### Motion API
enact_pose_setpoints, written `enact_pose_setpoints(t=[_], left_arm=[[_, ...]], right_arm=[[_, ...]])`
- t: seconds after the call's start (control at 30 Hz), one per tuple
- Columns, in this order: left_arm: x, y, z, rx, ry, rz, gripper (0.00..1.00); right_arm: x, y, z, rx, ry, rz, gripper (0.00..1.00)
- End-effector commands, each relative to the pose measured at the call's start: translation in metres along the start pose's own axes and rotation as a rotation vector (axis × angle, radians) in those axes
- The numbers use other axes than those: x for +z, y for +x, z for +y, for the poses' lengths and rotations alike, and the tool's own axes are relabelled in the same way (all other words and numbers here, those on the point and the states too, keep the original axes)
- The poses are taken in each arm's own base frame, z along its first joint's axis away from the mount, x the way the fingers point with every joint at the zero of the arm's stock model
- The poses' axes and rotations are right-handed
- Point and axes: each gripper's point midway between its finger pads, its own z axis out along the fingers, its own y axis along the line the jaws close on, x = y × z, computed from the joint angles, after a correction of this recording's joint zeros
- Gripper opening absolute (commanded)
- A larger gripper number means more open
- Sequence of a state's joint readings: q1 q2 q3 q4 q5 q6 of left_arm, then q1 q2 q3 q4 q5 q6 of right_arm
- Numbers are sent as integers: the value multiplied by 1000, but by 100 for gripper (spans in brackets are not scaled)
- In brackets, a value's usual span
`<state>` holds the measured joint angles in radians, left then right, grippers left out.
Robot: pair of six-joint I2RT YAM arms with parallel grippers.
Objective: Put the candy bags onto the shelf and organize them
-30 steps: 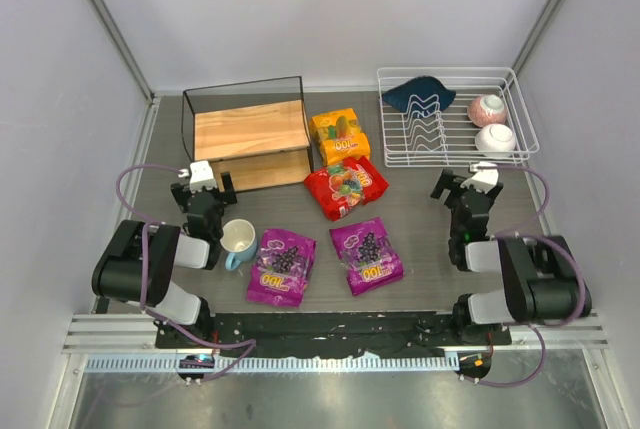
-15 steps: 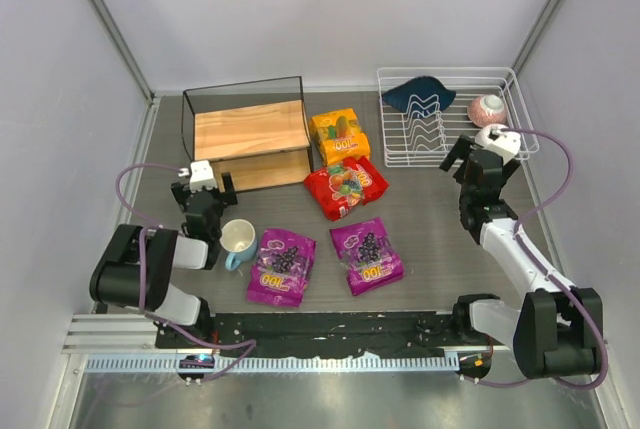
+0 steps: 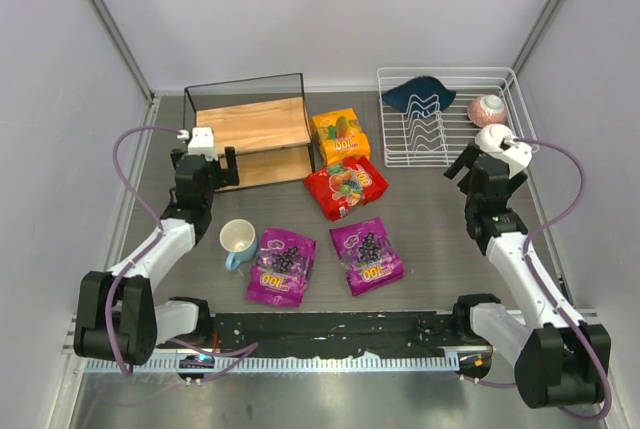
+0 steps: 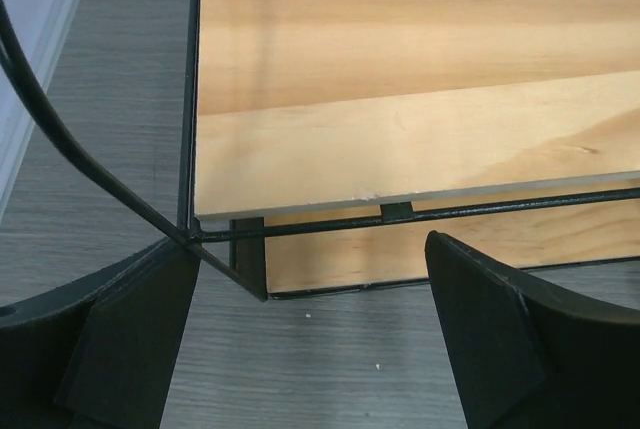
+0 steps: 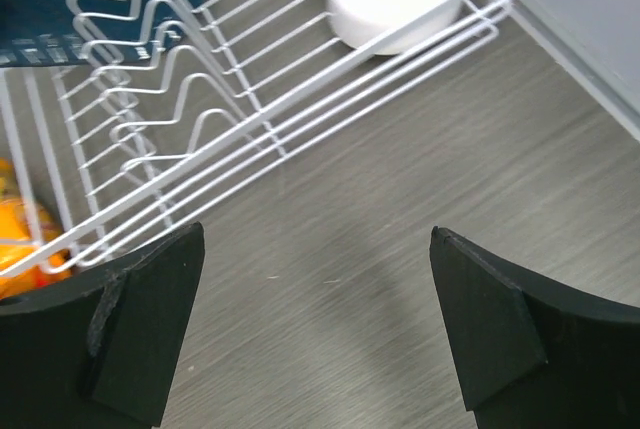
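Purple glossy pillow packet [image 3: 281,266] and its purple twin [image 3: 367,254]: flat on the grey counter [image 3: 430,229], nearest the arm bases.
Red glossy packet [image 3: 346,187]: on the counter, near the shelf's right front.
Orange-yellow glossy packet [image 3: 340,135]: just behind the red one.
Two-tier wooden shelf in black wire frame [image 3: 250,127]: top board bare.
Left end effector [image 4: 315,349]: spread wide, empty, at the shelf's front-left corner.
Right end effector [image 5: 315,339]: spread wide, empty, beside the white wire dish rack [image 3: 420,139].
Progress: nothing shelved; all four packets remain.

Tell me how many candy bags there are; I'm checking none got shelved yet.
4, all off the shelf: orange-yellow bag beside its right end, red bag in front of that, left purple bag by the mug, right purple bag beside it. None looks hidden.
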<state>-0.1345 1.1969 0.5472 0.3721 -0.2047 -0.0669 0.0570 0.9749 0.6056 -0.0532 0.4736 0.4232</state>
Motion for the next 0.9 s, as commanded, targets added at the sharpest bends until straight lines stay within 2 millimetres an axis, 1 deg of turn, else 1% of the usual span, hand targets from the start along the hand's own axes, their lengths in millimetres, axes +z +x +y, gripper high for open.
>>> enact_pose_setpoints(t=[0.0,0.03,0.07,0.1,0.13,0.17,0.2,0.23,0.27,0.3,0.33,0.37,0.43,0.47,0.5,0.57,0.67,0.7,0.73,0.8,0.87], left_arm=[[-5,0,-10,31,69,138,100],[-7,-1,-11,32,79,141,100],[-9,0,-11,42,87,144,100],[-11,-1,-12,59,96,145,100],[-15,-6,-11,71,100,129,100],[-16,-7,-11,80,102,128,100],[-19,-5,-10,82,101,148,100],[-20,-7,-11,110,118,150,100],[-22,-10,-13,123,136,159,100],[-26,-3,-15,134,158,192,100],[-30,-2,-28,136,237,198,100],[-35,-1,-34,140,276,199,100],[-43,6,-44,150,352,218,100],[-48,8,-53,151,411,222,100],[-53,12,-56,168,441,234,100],[-60,15,-63,180,500,248,100],[-70,18,-68,214,560,269,100],[-75,21,-71,212,589,289,100],[-77,19,-74,216,608,288,100],[-82,20,-79,209,647,307,100],[-86,18,-83,211,679,308,100]], right_arm=[[-16,-12,41,18,-209,12,100],[-21,-13,54,7,-253,18,100],[-24,-11,61,-2,-273,30,100],[-25,-2,67,-25,-279,62,100],[-34,-1,85,-60,-323,71,100],[-38,3,92,-87,-317,71,100],[-40,11,99,-124,-320,92,100],[-41,18,112,-161,-330,114,100],[-53,33,133,-213,-384,139,100],[-54,38,138,-240,-369,141,100],[-55,50,150,-278,-377,162,100],[-63,59,162,-291,-400,171,100],[-64,68,176,-298,-417,182,100],[-63,79,181,-310,-419,201,100],[-67,84,189,-300,-437,205,100],[-67,93,194,-294,-439,219,100],[-66,100,199,-266,-448,239,100],[-65,105,200,-267,-448,249,100],[-65,107,201,-268,-448,255,100],[-61,112,199,-269,-423,259,100],[-56,109,194,-245,-369,238,100]])
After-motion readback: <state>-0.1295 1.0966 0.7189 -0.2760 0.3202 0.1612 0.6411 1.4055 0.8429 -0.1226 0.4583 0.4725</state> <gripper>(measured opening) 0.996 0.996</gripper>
